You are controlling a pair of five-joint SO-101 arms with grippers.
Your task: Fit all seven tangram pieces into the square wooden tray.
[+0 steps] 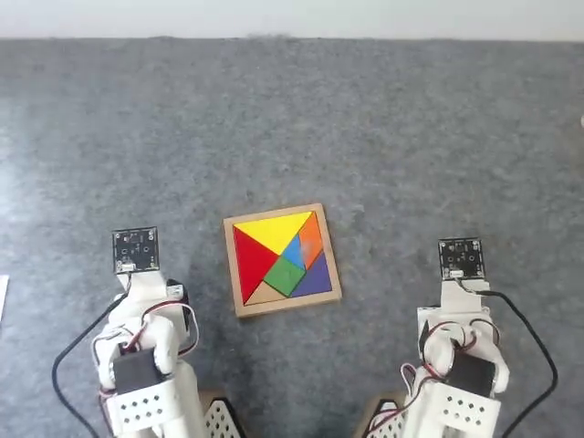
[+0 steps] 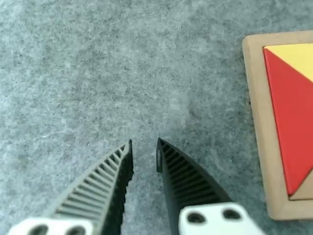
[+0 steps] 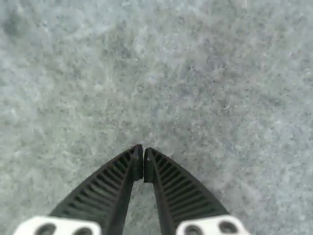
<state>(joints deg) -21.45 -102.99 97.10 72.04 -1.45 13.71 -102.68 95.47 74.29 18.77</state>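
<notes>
The table is covered by a grey felt mat (image 1: 411, 137), which is bounded at the far side by a pale strip (image 1: 292, 18). Wide bare felt is left beyond the tray and out to both side edges.

The left arm (image 1: 146, 365) and the right arm (image 1: 461, 365) are seen at the near edge, well apart, each with open mat ahead of it.

The square wooden tray (image 1: 230, 265) is laid flat between the arms, nearer the left one and turned slightly askew. In the left wrist view its rim (image 2: 254, 122) is seen just beside the left gripper (image 2: 144, 143), apart from it. That claw is parted by a narrow gap over bare felt, and nothing is held. The right gripper (image 3: 143, 149) is drawn together with its tips almost touching, and nothing is gripped; felt is seen all round it.

The tray is filled edge to edge by seven pieces:
- A yellow triangle (image 1: 274, 233) is set along the far side.
- A red triangle (image 1: 254, 265) is set along the left side.
- A purple triangle (image 1: 315, 276) is fitted in the near right corner.
- An orange parallelogram (image 1: 311, 242) is set against the right rim.
- A green square (image 1: 286, 276) is placed near the middle.
- A blue triangle (image 1: 294, 251) is placed just above the square.
- A tan triangle (image 1: 263, 294) is set at the near rim.
</notes>
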